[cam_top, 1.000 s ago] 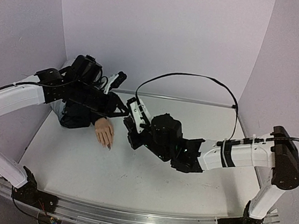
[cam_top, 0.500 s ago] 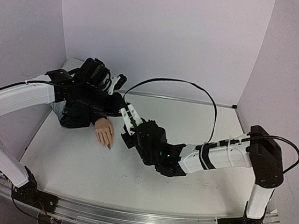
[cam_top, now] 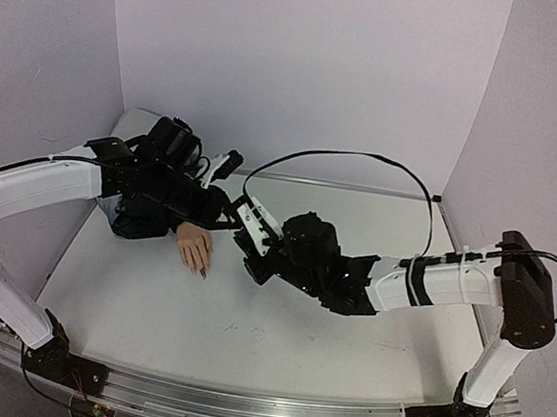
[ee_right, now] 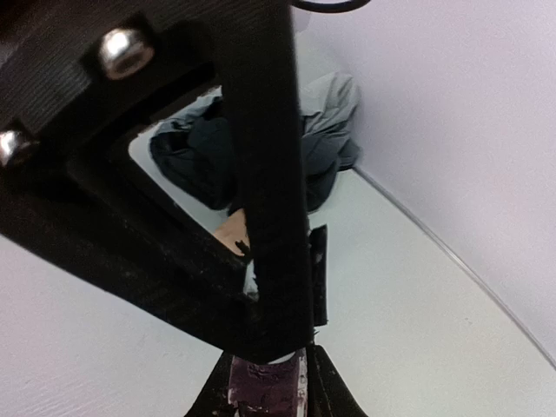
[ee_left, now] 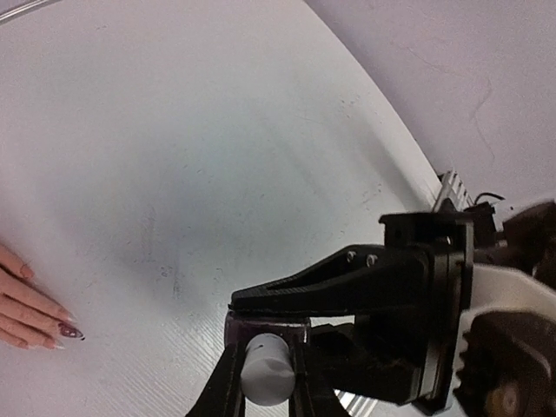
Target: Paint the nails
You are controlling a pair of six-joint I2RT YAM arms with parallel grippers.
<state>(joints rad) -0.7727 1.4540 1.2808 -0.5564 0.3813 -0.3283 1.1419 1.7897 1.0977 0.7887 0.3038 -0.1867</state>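
Rightward and back shifts the right gripper [ee_right: 265,393]; we see it clamped on the polish bottle [ee_right: 263,380], the left gripper [ee_left: 263,395] clenched on the white cap [ee_left: 265,367]. Just beside them, the mannequin hand [cam_top: 196,247] lies on the tabletop [cam_top: 245,326]. One of the nails [ee_left: 71,331] looks dark, the rest seemingly bare.

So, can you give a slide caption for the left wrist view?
Left gripper shut on a white cap; mannequin fingers, one nail dark, at left edge.

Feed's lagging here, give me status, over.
Left gripper shut on white cap. Right gripper shut on dark bottle. Both close together beside mannequin hand; one nail dark.
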